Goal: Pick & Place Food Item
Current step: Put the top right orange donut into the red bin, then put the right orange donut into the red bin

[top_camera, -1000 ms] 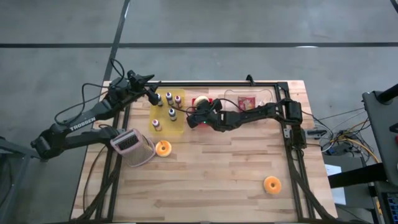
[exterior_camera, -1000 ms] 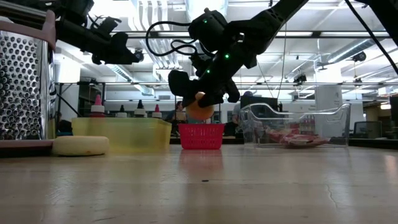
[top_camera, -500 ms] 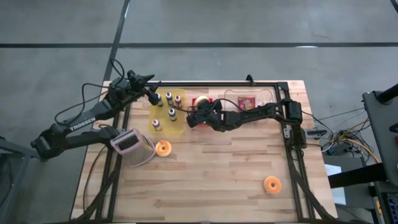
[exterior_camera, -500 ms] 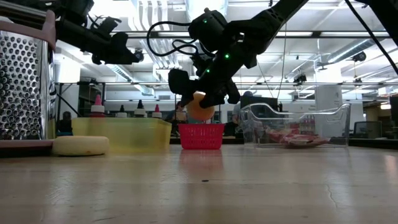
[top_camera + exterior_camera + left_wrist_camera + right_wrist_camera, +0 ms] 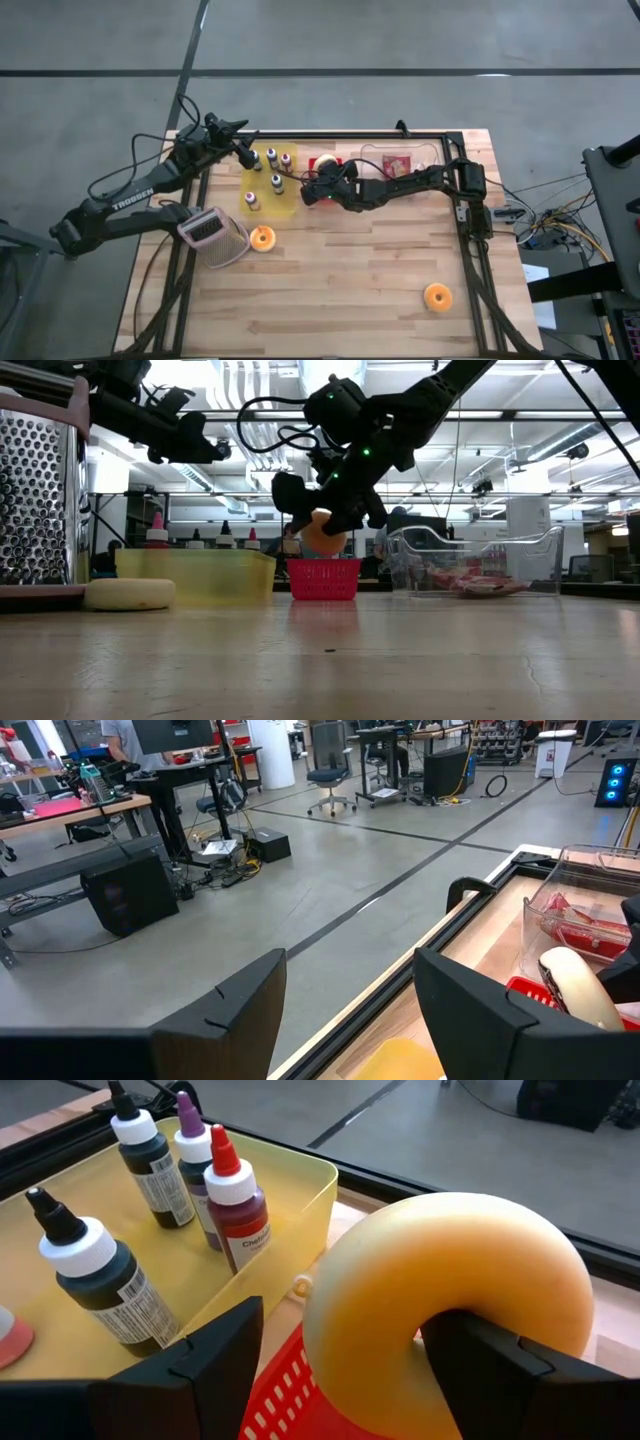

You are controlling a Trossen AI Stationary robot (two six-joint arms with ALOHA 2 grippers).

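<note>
A glazed donut (image 5: pixel 440 1280) stands on edge over the red basket (image 5: pixel 323 580) at the table's far middle, its lower part at the basket's rim. My right gripper (image 5: pixel 325 505) is open and reaches in from the right, one finger on each side of the donut (image 5: pixel 318 532). My left gripper (image 5: pixel 350 1005) waits open, holding nothing, above the far left corner by the yellow tray (image 5: pixel 270 185). My right gripper has one finger (image 5: pixel 500 1370) at the donut's hole (image 5: pixel 445 1325), against the ring's inner side. The other finger (image 5: pixel 200 1375) stands apart from the ring's outer side. The fingers slant down from the table's right. The donut stays upright on the basket.
The yellow tray of sauce bottles (image 5: pixel 150 1170) stands just left of the basket and a clear food box (image 5: pixel 400 163) just right of it. A grater (image 5: pixel 212 235) and a second donut (image 5: pixel 262 237) lie at the left, and a third donut (image 5: pixel 437 296) near the front right.
My right gripper has opened a little around the donut while the hand kept its place. The donut has stayed over the red basket.
</note>
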